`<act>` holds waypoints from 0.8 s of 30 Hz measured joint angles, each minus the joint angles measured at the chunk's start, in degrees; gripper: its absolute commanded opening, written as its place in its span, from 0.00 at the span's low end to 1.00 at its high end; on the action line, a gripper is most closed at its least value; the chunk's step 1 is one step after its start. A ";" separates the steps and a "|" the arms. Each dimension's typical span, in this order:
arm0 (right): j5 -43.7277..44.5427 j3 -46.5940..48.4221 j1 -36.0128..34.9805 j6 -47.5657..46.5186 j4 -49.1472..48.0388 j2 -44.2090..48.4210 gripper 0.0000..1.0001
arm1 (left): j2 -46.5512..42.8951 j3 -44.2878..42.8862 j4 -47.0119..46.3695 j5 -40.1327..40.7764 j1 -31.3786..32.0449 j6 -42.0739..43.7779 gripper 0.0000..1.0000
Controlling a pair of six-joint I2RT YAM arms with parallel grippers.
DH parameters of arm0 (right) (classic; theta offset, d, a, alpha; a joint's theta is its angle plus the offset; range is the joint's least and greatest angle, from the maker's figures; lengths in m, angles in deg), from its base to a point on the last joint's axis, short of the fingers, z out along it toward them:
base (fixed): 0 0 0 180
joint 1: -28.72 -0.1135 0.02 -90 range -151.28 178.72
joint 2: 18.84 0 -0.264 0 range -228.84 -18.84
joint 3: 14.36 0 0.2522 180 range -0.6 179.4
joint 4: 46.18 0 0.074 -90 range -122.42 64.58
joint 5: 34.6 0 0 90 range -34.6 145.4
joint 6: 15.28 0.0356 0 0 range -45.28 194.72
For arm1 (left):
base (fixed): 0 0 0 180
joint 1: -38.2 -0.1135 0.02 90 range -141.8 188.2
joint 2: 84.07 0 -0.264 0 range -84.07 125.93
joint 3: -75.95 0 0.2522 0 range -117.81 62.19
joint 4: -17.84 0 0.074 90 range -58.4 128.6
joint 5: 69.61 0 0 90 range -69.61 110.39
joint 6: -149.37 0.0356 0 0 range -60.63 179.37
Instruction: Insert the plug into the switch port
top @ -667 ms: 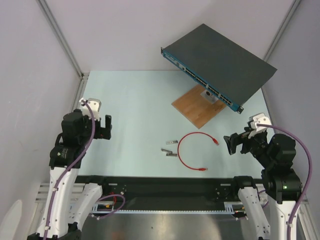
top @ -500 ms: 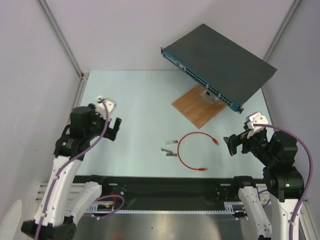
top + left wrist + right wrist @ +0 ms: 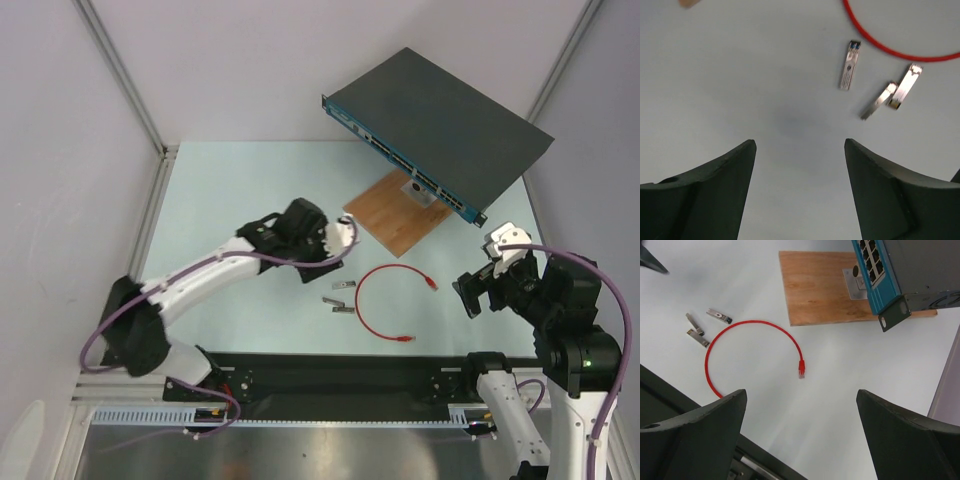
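Observation:
A red cable point(image 3: 358, 300) lies in a loop on the table, with one plug point(image 3: 430, 283) at its far right end and another point(image 3: 405, 339) at the near end. The dark switch point(image 3: 440, 125) stands raised at the back right, its blue port face point(image 3: 400, 160) towards the table. My left gripper point(image 3: 335, 245) is open and empty, left of the cable loop; its wrist view shows three silver modules between the fingers point(image 3: 800, 142) and the cable arc point(image 3: 879, 45). My right gripper point(image 3: 470, 290) is open and empty, right of the far plug point(image 3: 801, 368).
A wooden board point(image 3: 395, 220) lies under the switch's front edge. Three silver modules point(image 3: 343, 285) lie just left of the cable loop, also in the left wrist view point(image 3: 849, 65) and the right wrist view point(image 3: 719, 315). Frame posts stand at the back corners.
My left arm has swung from the table's left side far out to the middle, beside the silver modules. The right gripper has shifted only slightly. The cable has not moved.

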 measured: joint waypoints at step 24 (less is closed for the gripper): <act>1.75 1.11 0.00 9.33 -0.74 -1.99 1.00 | 34.49 -19.91 1.79 4.74 10.99 -3.04 0.68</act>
